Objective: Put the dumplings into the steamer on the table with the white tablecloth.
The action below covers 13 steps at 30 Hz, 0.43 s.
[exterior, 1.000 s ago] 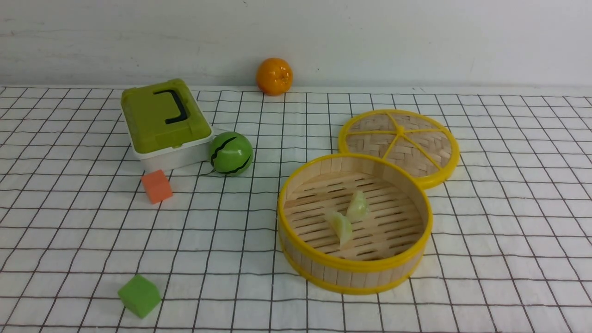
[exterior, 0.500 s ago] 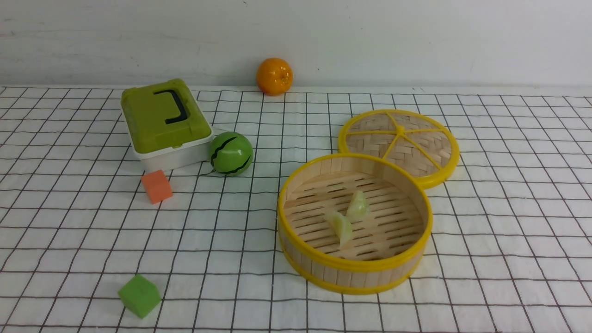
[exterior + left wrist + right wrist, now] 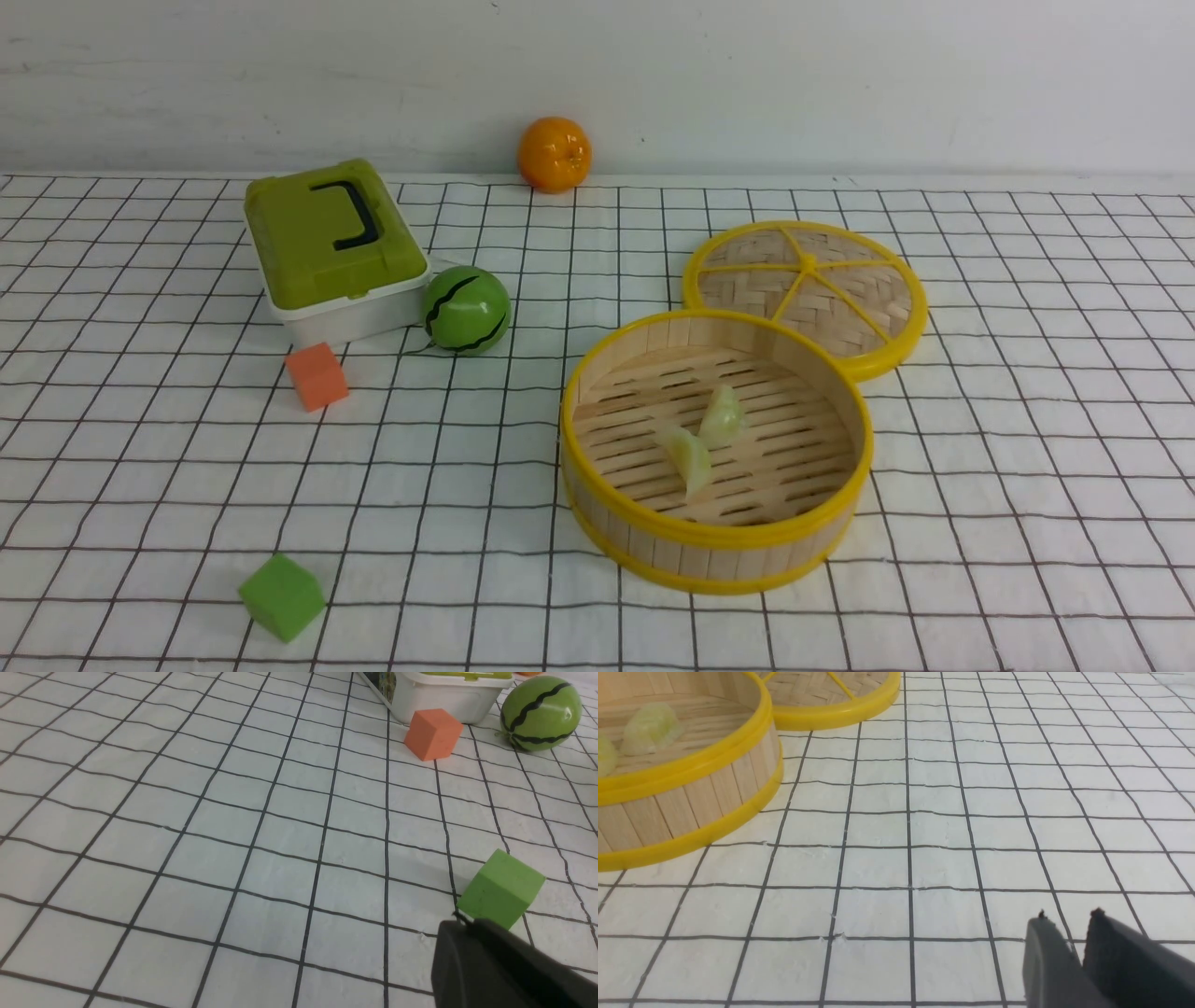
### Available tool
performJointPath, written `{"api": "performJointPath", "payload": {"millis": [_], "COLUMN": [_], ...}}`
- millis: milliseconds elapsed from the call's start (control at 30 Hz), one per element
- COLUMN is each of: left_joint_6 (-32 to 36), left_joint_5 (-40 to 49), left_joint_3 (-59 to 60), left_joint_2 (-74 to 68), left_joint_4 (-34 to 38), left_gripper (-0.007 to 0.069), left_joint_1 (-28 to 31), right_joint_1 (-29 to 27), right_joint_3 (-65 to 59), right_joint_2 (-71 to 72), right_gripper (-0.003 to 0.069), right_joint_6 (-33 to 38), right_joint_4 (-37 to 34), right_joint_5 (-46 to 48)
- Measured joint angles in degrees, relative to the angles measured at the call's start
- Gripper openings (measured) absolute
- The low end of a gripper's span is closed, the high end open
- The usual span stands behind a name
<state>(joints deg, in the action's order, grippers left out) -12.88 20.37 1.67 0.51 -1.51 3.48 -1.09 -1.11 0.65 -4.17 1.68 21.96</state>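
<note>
Two pale yellow-green dumplings (image 3: pixel 723 416) (image 3: pixel 688 456) lie side by side on the slatted floor of the round bamboo steamer (image 3: pixel 714 534). It stands right of centre on the white tablecloth (image 3: pixel 467 485) with its black grid. Neither arm shows in the front view. In the left wrist view my left gripper (image 3: pixel 460 921) is shut and empty, its tip just in front of the green cube (image 3: pixel 500 889). In the right wrist view my right gripper (image 3: pixel 1069 913) hangs over bare cloth with a narrow gap between its fingers and nothing in it, well away from the steamer (image 3: pixel 691 798).
The flat woven lid (image 3: pixel 805 289) lies behind the steamer, touching its rim. A green-lidded box (image 3: pixel 327 245), a watermelon ball (image 3: pixel 466 309) and an orange cube (image 3: pixel 316 375) sit at the left. An orange (image 3: pixel 554 154) rests by the back wall.
</note>
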Motion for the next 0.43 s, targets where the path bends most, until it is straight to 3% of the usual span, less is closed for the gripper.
{"api": "performJointPath", "payload": {"millis": [433], "left_joint_6": [0.00], "left_joint_5": [0.00], "left_joint_3": [0.00], "left_joint_2": [0.00], "left_joint_4": [0.00], "left_gripper": [0.0006], "left_joint_1": [0.00], "right_joint_1": [0.00], "right_joint_3": [0.00], "right_joint_2": [0.00], "right_gripper": [0.0138], "right_joint_6": [0.00], "right_joint_4": [0.05], "right_joint_5": [0.00]}}
